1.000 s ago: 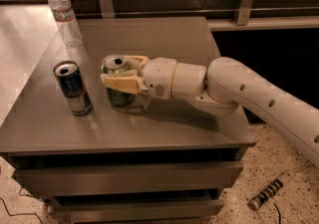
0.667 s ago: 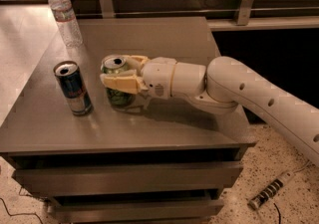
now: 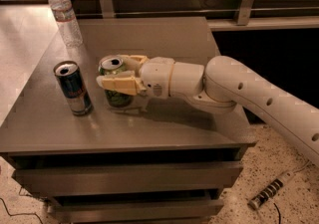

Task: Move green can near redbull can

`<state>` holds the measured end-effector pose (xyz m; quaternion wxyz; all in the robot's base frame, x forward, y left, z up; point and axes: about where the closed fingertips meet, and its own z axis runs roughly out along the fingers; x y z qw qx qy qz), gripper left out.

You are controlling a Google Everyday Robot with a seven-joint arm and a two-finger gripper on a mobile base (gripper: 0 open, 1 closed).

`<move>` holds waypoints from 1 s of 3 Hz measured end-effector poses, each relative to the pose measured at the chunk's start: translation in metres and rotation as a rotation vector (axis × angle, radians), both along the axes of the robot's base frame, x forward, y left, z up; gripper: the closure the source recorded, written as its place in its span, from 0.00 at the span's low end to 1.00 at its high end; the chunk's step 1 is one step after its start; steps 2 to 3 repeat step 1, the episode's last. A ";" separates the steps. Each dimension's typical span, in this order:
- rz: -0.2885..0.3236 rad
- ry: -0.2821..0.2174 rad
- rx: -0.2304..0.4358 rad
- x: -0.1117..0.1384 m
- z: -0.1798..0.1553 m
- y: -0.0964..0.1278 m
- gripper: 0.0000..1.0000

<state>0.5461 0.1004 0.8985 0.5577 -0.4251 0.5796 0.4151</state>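
Observation:
The green can (image 3: 115, 97) stands upright on the grey table (image 3: 164, 123), its silver top showing. My gripper (image 3: 113, 72) reaches in from the right and its cream fingers (image 3: 118, 83) are open around the can's upper body. The redbull can (image 3: 73, 88), dark blue and silver with an open top, stands upright just left of the green can, a small gap between them.
A clear plastic water bottle (image 3: 64, 15) stands at the table's back left corner. A wooden wall panel with metal brackets (image 3: 245, 0) runs behind the table. A power strip (image 3: 271, 196) lies on the speckled floor at the lower right. Drawers (image 3: 124, 178) sit under the tabletop.

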 end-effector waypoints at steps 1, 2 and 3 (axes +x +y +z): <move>0.003 -0.001 0.000 -0.001 0.000 0.001 0.00; 0.003 -0.001 0.000 -0.001 0.000 0.001 0.00; 0.003 -0.001 0.000 -0.001 0.000 0.001 0.00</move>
